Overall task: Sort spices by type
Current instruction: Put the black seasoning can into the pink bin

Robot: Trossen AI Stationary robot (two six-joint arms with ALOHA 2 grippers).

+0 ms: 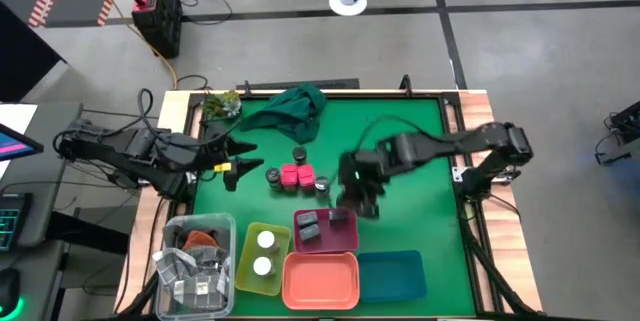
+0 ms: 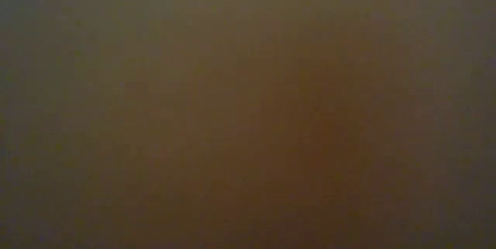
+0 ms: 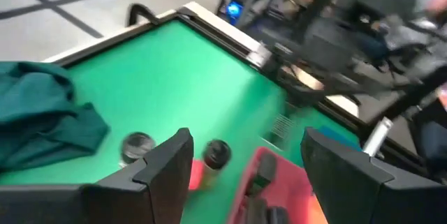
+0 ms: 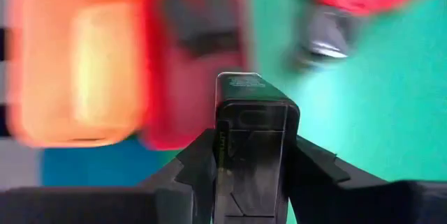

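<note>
The right end effector (image 4: 251, 175) is clamped on a dark grey square box (image 4: 253, 137), just beside the pink tray's (image 1: 343, 240) right edge. The left end effector (image 1: 238, 167) hangs spread and empty near the desk's (image 1: 410, 151) left edge. Pink blocks (image 1: 289, 175) and dark jars (image 1: 299, 154) sit mid-desk (bare green cloth right of them).

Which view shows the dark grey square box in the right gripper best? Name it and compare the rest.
The right wrist view: the dark grey square box fills the centre, clamped in the right gripper. The high view shows only that gripper beside the pink plastic tray, the box hidden. The low view is blank; the left wrist view misses it.
</note>
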